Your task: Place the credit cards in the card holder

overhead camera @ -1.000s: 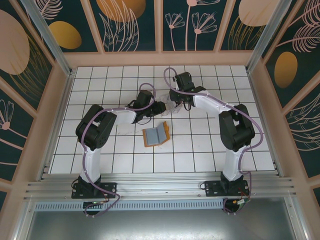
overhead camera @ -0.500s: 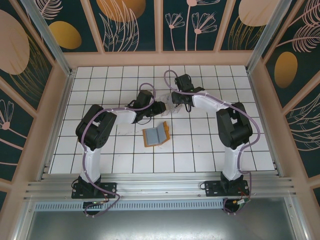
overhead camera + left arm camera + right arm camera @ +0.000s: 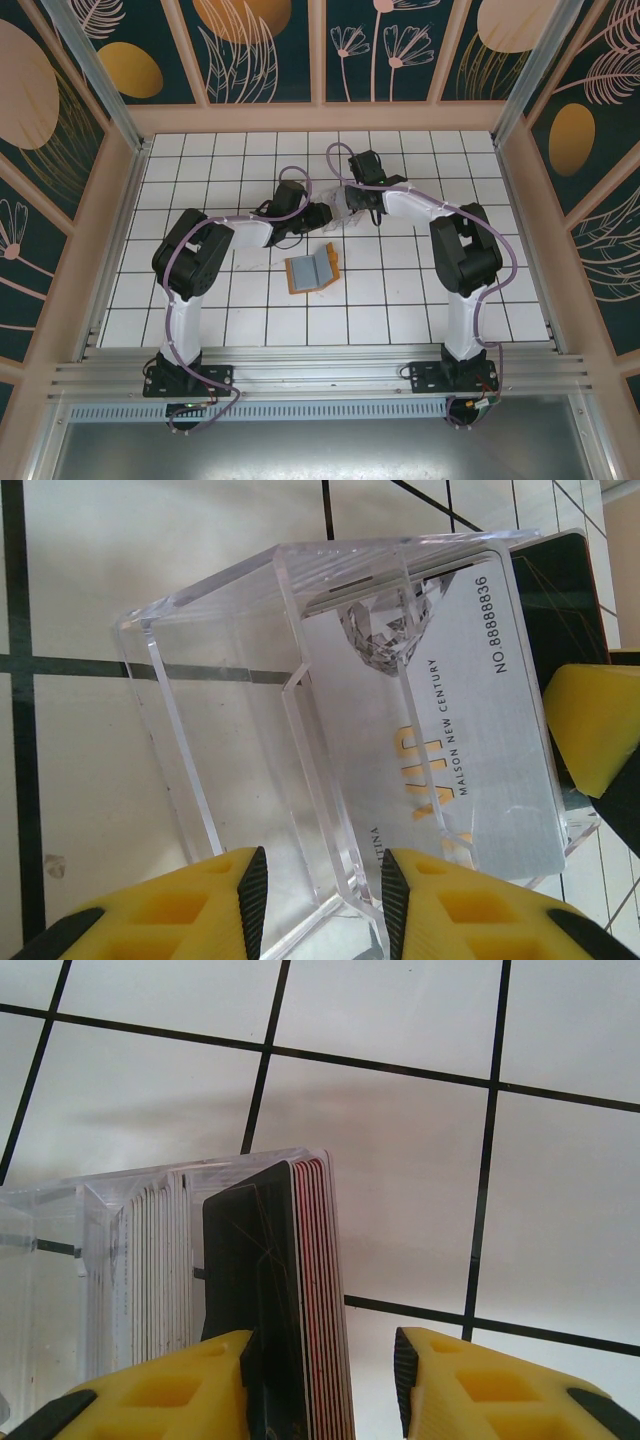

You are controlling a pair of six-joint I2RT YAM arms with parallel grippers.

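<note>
Right hand (image 3: 320, 1348) has come down in the last second and now sits open astride the credit cards (image 3: 315, 1280), which stand in the clear case (image 3: 230, 730). Left hand (image 3: 322, 905) straddles a case wall; I can't tell if it's clamped. Card holder (image 3: 313, 270) lies open mid-frame on the worktop (image 3: 200, 300), apart from both hands. The card pull looks next.

Light falls bright and even from above on the white table (image 3: 200, 300), and the arms (image 3: 190, 262) cast only faint, soft shadows. The overhead view is sharp, with straight lines bowing slightly toward its edges. In the left wrist view, the case (image 3: 230, 700) throws glints and refracted streaks, the silver card (image 3: 470, 740) shines, and the yellow fingertips (image 3: 200, 905) are blurred. In the right wrist view, a diffuse grey shadow lies on the tiles beyond the cards (image 3: 318, 1290), whose edges are crisp.
</note>
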